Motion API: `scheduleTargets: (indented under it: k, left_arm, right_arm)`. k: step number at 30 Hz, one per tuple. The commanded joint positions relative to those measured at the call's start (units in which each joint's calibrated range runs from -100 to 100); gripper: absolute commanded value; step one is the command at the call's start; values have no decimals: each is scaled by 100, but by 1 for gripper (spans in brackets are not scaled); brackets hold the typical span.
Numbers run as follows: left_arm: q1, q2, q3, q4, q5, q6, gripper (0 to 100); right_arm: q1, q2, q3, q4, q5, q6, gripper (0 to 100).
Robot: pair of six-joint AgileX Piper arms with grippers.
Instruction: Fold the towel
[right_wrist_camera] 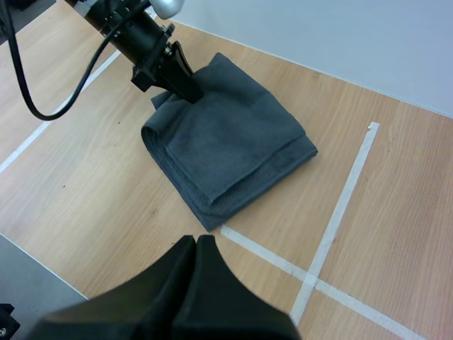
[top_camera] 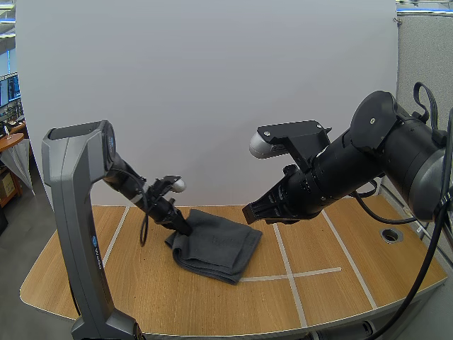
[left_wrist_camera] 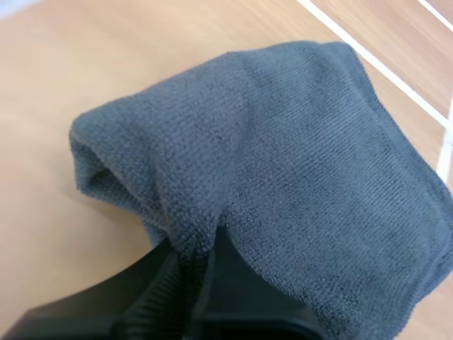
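A dark grey towel [top_camera: 221,246] lies folded in layers on the wooden table [top_camera: 141,283], its left fold bulging a little. My left gripper [top_camera: 187,229] is down at the towel's back left edge, shut on a pinch of the cloth [left_wrist_camera: 304,163] that puckers between its fingers [left_wrist_camera: 159,283]. The right wrist view looks down on the towel [right_wrist_camera: 226,142] with the left gripper [right_wrist_camera: 190,92] at its far corner. My right gripper [top_camera: 248,213] hangs above the table to the right of the towel, its fingers [right_wrist_camera: 197,244] pressed together on nothing.
White tape lines [top_camera: 286,258] cross the table right of the towel; one runs along the towel's front corner [right_wrist_camera: 269,255]. A round hole [top_camera: 391,234] sits near the table's right edge. A white wall stands behind.
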Motion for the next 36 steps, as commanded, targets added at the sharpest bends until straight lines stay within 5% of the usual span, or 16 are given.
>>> scheduleTargets:
  k: [1, 15, 23, 28, 36]
  left_arm:
    - [493, -400, -78, 101, 56, -24, 0]
    - [1810, -507, -125, 768, 56, 448, 0]
    - [2388, -480, -965, 938, 56, 518, 0]
    - [2572, -307, -1774, 983, 56, 542, 0]
    - [2582, 217, -2710, 1080, 56, 379, 0]
  right_arm:
    - [-20, -69, 24, 3, 23, 48, 0]
    - [-20, -69, 24, 113, 23, 48, 0]
    - [-20, -69, 24, 289, 23, 48, 0]
    - [-20, -69, 24, 352, 23, 48, 0]
    - [-20, -69, 24, 364, 23, 48, 0]
